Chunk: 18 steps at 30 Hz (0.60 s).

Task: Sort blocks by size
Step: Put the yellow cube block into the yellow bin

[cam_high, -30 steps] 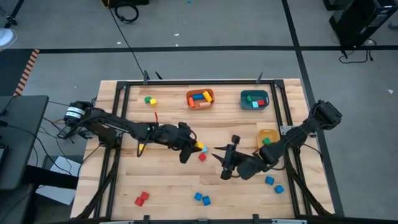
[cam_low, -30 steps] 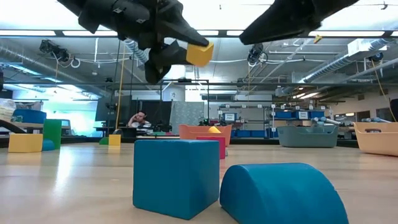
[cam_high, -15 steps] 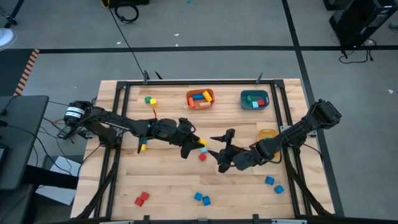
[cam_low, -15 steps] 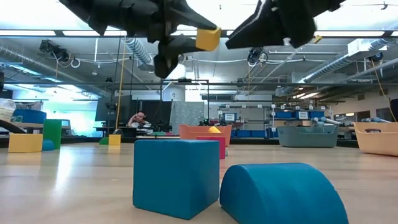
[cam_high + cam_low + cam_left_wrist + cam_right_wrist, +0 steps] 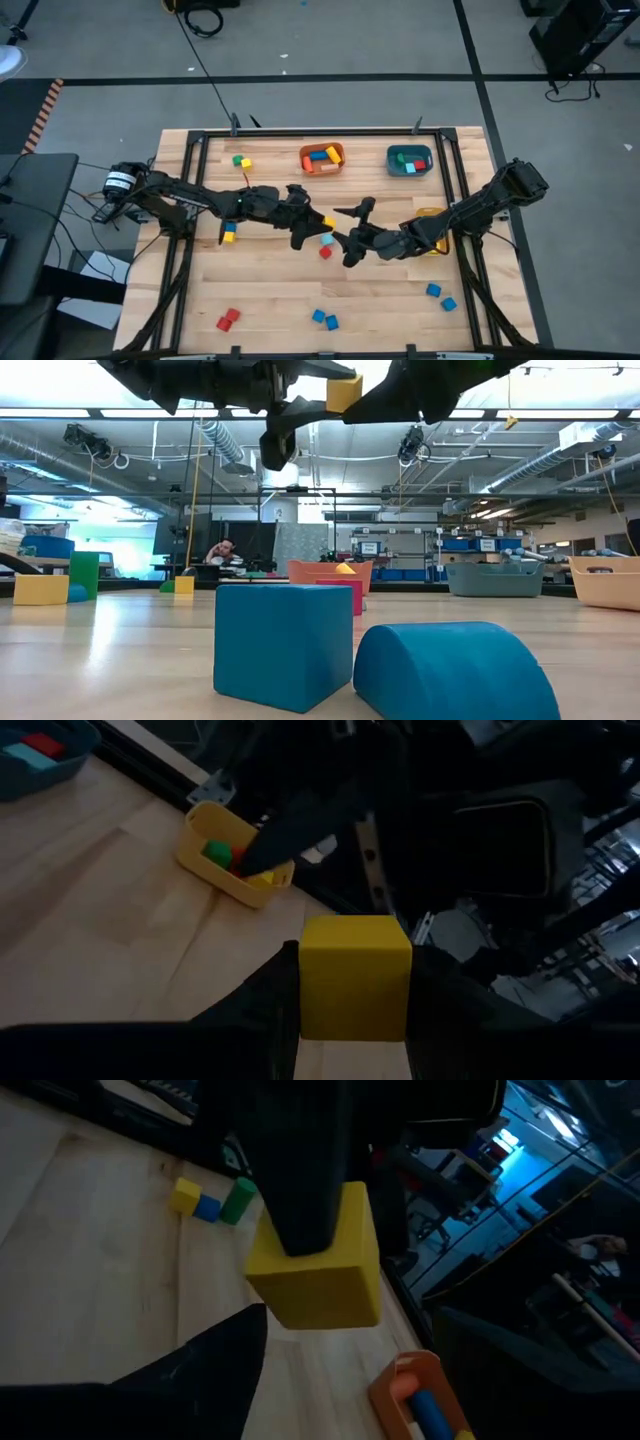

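Note:
A yellow cube (image 5: pixel 329 222) hangs above the middle of the table, and my left gripper (image 5: pixel 322 224) is shut on it. The left wrist view shows the yellow cube (image 5: pixel 355 975) between my own two dark fingers. My right gripper (image 5: pixel 351 234) stands open just to the right of the cube and faces it. In the right wrist view the yellow cube (image 5: pixel 320 1270) sits ahead of my spread fingers (image 5: pixel 205 1370), apart from them as far as I can see. Other blocks lie loose on the wooden table (image 5: pixel 270 290). My left gripper pinches the yellow cube by two opposite sides (image 5: pixel 308 990) between its two fingers. The fingers come nearly level from the table's left. The cube is lifted clear of the table, its faces about square to the fingers.
At the far edge stand an orange bin (image 5: pixel 322 157) and a teal bin (image 5: pixel 409 160), both with blocks in them. A yellow bin (image 5: pixel 430 216) lies under my right arm. A red block (image 5: pixel 325 252) sits below the grippers. More blocks lie near the front (image 5: pixel 323 319) and left (image 5: pixel 229 232).
My right gripper has swung toward the table's left and far side, closing in on the held cube and rolling as it went. My left gripper has tipped its fingers upward, so the yellow cube sits a little higher than before.

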Available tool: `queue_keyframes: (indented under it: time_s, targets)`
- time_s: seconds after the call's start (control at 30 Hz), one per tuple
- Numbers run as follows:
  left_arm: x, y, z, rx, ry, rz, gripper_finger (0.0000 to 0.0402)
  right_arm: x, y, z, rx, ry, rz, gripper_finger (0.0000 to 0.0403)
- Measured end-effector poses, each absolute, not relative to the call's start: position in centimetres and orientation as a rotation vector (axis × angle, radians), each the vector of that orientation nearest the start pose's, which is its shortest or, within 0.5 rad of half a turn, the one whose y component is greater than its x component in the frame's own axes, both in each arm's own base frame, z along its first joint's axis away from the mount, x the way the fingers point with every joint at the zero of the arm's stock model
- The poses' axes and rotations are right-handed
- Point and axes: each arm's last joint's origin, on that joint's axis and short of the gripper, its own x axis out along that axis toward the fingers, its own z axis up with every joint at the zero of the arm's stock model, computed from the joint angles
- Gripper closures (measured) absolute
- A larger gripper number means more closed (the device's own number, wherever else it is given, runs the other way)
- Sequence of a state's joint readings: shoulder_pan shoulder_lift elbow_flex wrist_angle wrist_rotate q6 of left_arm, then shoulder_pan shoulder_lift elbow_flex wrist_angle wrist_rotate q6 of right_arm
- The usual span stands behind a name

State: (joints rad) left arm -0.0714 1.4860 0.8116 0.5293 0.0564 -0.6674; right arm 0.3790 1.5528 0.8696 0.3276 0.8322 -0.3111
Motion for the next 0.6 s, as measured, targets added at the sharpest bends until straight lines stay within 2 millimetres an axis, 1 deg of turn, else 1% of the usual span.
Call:
queue_keyframes:
  time_s: [0.17,0.33,0.47,0.6]
  targets:
    - [32.2,-2.0,24.6,-0.663,0.166,-0.030,0.0254,31.0,10.0,23.0,-0.510,0.359,-0.401,0.0147]
    - [32.2,-1.8,24.6,-0.664,0.165,-0.022,0.0254,31.1,10.0,23.1,-0.519,0.349,-0.401,0.0181]
    - [32.4,-1.8,24.1,-0.677,0.180,-0.013,0.0254,31.2,10.0,23.4,-0.537,0.323,-0.385,0.0195]
    - [32.8,-1.8,23.6,-0.689,0.182,-0.019,0.0254,31.4,9.8,23.4,-0.544,0.318,-0.332,0.0196]
